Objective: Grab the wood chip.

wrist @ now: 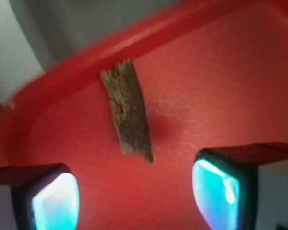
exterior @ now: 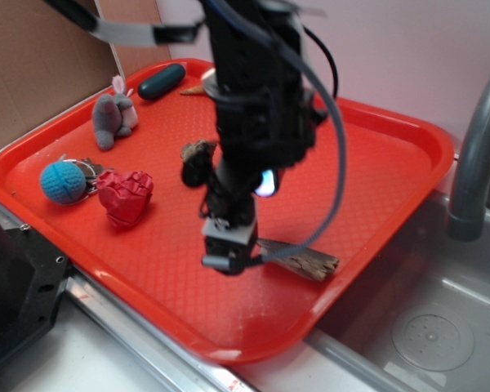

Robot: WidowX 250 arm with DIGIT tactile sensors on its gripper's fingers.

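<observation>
The wood chip (exterior: 304, 260) is a long flat grey-brown sliver lying on the red tray (exterior: 376, 171) near its front right rim. In the wrist view the wood chip (wrist: 127, 111) lies lengthwise just ahead of the jaws, its near tip short of them. My gripper (exterior: 229, 255) hangs over the tray just left of the chip's near end. In the wrist view my gripper (wrist: 134, 201) is open, with only bare red tray between the glowing cyan pads (wrist: 55, 203).
A chunky brown lump (exterior: 198, 151) sits behind the arm. A red crumpled heart (exterior: 125, 196), a blue ball on a keyring (exterior: 63, 181), a grey plush (exterior: 112, 118) and a dark capsule (exterior: 161, 81) lie on the tray's left side. A grey faucet (exterior: 474, 155) rises at right over a sink (exterior: 425, 327).
</observation>
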